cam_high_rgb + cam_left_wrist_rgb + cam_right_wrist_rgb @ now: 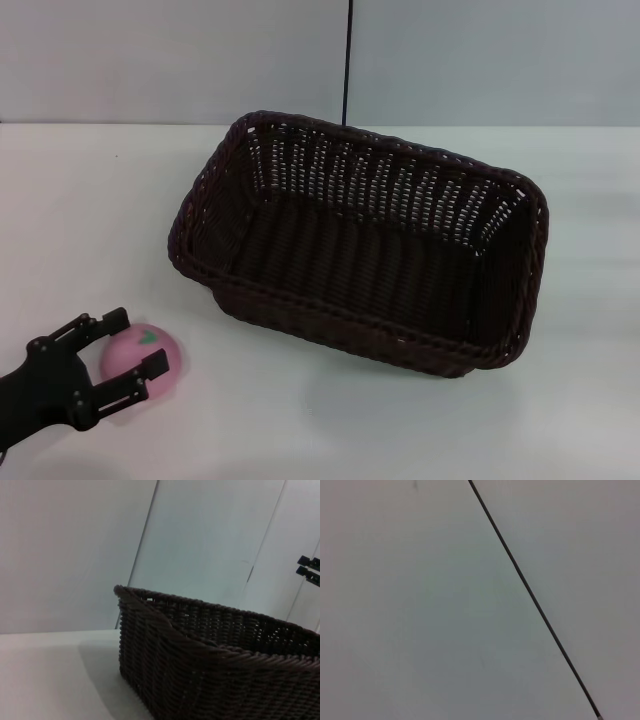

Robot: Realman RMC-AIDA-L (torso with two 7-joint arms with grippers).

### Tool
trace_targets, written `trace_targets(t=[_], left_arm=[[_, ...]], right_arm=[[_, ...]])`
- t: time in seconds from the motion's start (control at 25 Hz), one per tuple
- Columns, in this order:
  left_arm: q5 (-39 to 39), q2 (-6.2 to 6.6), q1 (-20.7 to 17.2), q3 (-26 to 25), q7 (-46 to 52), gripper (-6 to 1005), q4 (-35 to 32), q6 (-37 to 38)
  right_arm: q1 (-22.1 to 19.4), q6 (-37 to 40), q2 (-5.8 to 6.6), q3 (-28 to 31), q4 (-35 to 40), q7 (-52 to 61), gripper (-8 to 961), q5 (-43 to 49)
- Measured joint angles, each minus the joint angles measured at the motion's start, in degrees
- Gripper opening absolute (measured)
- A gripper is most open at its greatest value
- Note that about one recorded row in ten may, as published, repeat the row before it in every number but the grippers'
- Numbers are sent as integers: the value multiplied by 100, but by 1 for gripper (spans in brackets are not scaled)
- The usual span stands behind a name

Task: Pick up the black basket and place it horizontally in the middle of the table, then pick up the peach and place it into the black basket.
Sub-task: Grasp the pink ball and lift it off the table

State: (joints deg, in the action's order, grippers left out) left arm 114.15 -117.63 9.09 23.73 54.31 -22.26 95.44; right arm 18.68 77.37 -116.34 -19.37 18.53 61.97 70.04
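Nearby, black basket [360,240] empty, peach [143,360] under left tool [125,352] fingers

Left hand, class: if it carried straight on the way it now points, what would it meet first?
The peach. The left hand points up and right in the head view, its open fingers already over the top of the fruit. Beyond that lies bare table, then probably the black basket, though depth is unclear.

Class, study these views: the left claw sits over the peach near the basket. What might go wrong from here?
1. The peach is round and smooth; the left claw is only over its top, so it may roll or squirt out on closing.
2. The black basket has a raised rim; a low carry might knock the peach against it or shift the basket.
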Motion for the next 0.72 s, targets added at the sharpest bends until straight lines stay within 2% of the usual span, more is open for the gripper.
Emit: trace_targets(t=[0.56, 0.72], left_arm=[[55, -16, 29, 27, -9, 801, -7, -214], [56, -16, 57, 27, -36, 638, -5, -230]], right_arm=[[-58, 87, -38, 4, -58, -31, 543, 0], [-58, 87, -38, 3, -60, -37, 542, 0]])
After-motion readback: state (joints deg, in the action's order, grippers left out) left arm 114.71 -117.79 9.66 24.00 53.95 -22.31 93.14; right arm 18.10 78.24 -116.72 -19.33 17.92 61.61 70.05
